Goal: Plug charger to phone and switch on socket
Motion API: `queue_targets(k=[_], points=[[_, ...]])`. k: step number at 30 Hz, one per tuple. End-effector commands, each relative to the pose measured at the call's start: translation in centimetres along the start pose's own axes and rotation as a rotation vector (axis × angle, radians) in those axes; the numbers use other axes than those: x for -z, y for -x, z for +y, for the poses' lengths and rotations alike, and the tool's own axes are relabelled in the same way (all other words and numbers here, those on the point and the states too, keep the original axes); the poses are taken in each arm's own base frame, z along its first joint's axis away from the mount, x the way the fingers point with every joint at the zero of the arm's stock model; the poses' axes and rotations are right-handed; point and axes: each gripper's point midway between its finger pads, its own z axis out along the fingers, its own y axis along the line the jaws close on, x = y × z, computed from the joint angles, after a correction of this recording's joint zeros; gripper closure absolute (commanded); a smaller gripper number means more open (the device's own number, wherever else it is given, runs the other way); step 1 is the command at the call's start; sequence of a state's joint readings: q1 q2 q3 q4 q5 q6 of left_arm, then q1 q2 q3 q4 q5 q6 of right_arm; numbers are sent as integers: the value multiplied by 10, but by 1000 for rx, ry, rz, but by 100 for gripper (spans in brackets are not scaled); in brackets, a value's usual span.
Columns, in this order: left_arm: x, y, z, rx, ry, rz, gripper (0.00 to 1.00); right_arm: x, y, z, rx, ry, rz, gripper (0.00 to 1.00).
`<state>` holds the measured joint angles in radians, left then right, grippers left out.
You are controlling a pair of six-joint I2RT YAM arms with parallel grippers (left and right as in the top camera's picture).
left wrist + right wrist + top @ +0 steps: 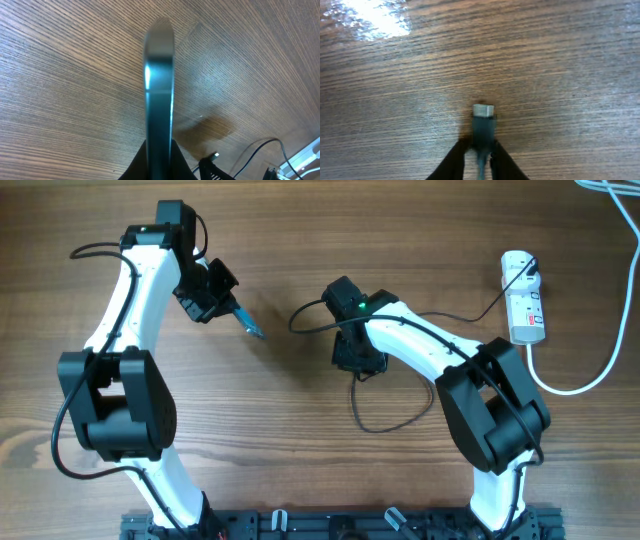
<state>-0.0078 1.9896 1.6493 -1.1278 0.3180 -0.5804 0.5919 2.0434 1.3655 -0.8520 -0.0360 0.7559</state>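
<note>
Looks like a robotics lab or test bench. Shows a wood-grain table (pixel 300 240) carrying two white-and-black machines, left arm (pixel 125 305) and right arm (pixel 420 345), based beside a black mounting rail (pixel 340 525) at 6 o'clock. Has a white socket (pixel 524 298) at 2 o'clock, with a white cord (pixel 578 391) looping toward 3 o'clock. Gives the same wood grain, close up, from both wrist cameras

You had a brown wooden table (pixel 300 480), finely grained in darker streaks. Your phone (pixel 159 100) showed a teal-blue edge with a pale glint. The charger (pixel 483 127) was black, its connector tip silver. The socket (pixel 524 305) was white with red marks, its cord (pixel 575 391) white too.
</note>
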Motion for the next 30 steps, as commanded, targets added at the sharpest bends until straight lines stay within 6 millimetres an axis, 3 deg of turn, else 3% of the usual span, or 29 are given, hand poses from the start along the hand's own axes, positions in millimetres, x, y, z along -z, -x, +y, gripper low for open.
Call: queue_targets(k=[1,5,7,10,25,27,30], points=[[11,0,-2,-21,-15,-22,96,-16,-7,-11,-11,-49,34,83],[11,0,-2,-21,-15,-22,96,-15,-8,-12,-11,-50,40,75],[11,0,-2,-21,-15,-22,96,-16,-9,-12,-11,-51,41,62],[11,0,-2,-21,-15,-22,96,-15,-11,-13,-11,-52,51,60],[11,0,-3,-20,-15,-22,96,-15,-17,-13,-8,-64,70,72],[11,0,-3,-21,-16,-21,96,-15,-18,-14,-11,-67,73,80],[11,-1,-3,-21,-17,-19,96,-15,-20,-13,-12,-68,73,82]])
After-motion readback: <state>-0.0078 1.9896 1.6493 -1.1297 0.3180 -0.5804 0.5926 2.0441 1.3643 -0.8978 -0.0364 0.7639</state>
